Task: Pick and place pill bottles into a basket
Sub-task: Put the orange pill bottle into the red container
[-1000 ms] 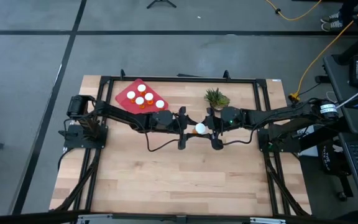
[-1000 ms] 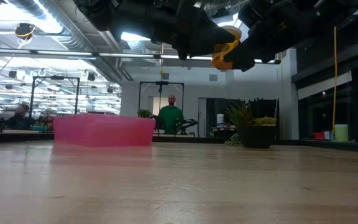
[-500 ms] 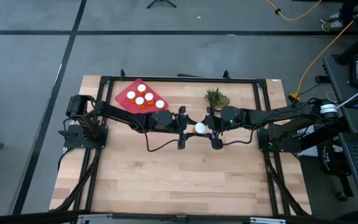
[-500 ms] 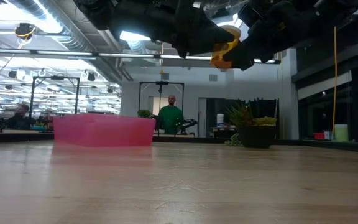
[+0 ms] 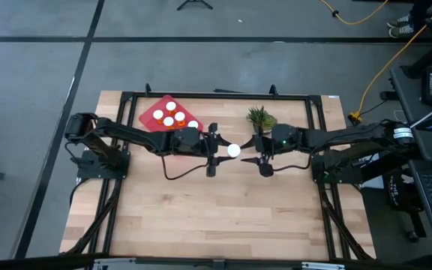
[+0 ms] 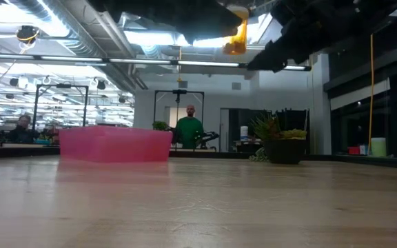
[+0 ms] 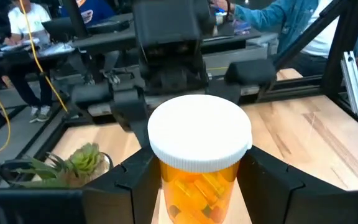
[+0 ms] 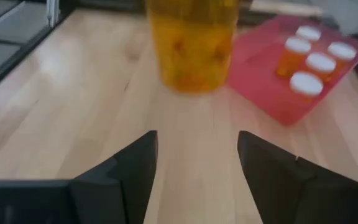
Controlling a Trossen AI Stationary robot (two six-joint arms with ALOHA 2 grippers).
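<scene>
My left gripper (image 5: 223,150) is shut on an orange pill bottle with a white cap (image 5: 233,150), high above the middle of the table. The bottle also shows in the left wrist view (image 7: 199,137) and at the top of the low view (image 6: 236,38). My right gripper (image 5: 255,155) is open and empty just to the right of the bottle, its fingers apart (image 8: 197,146) and short of it. The red basket (image 5: 154,124) sits at the far left and holds several capped bottles (image 5: 169,120). They also show in the right wrist view (image 8: 306,62). My left gripper pinches the bottle's orange body (image 7: 173,186), just below the cap, between its two fingers. The fingers lie level and come from the table's left. The bottle stands upright, cap up, lifted well clear of the table.
A small green potted plant (image 5: 261,118) stands at the far side, right of the basket and close behind my right gripper. A black frame (image 5: 216,95) runs round the table. People and desks show in the room beyond (image 6: 188,127).
My left gripper has carried the bottle up and a little toward the table's left and far edges. My right gripper has opened wider, and the bottle now stands apart from it.
</scene>
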